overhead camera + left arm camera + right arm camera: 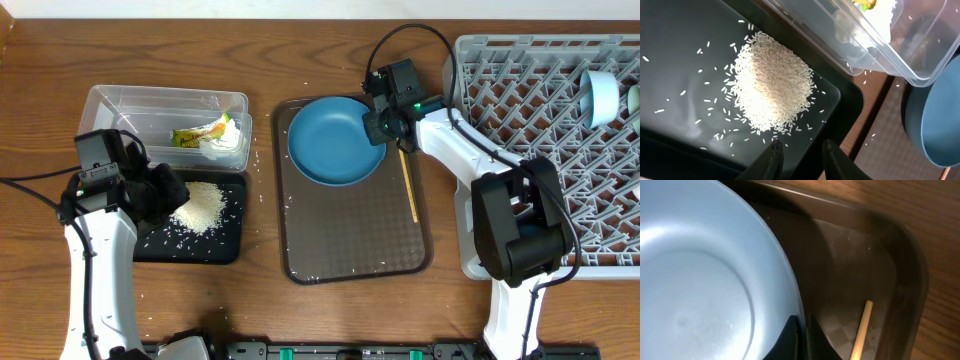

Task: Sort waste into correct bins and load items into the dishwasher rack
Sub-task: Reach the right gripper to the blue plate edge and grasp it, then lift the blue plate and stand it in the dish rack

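The right tool (802,330) is clamped on the right-hand rim of the deep-blue dish (335,140), its jaws drawn together on the thin edge. The dish lies flat on the brown serving tray (360,240) in the middle of the surface (300,50). The wooden stick (408,185) lies just beside it on the same tray, and the grey rack (520,90) stands to the right.

Across the surface, the left tool (802,155) hangs with its jaws apart and empty over the edge of the black tray (215,245), near the heap of rice (772,85).

The risk lies in the grip. A wide dish pinched at one point of its rim is likely to pivot or slip once lifted, and a low swing could sweep the stick or catch the rack's wall. The left tool, so close to the tray's edge, could nudge it and scatter more grains.

The right wrist view alone shows the pinch itself, which the overhead hides beneath the wrist. Only the overhead shows the rack with the mint-green bowl (600,95) in it; the left wrist view also shows the clear tub (130,110) holding the snack wrapper (200,133) and tissue (232,140).
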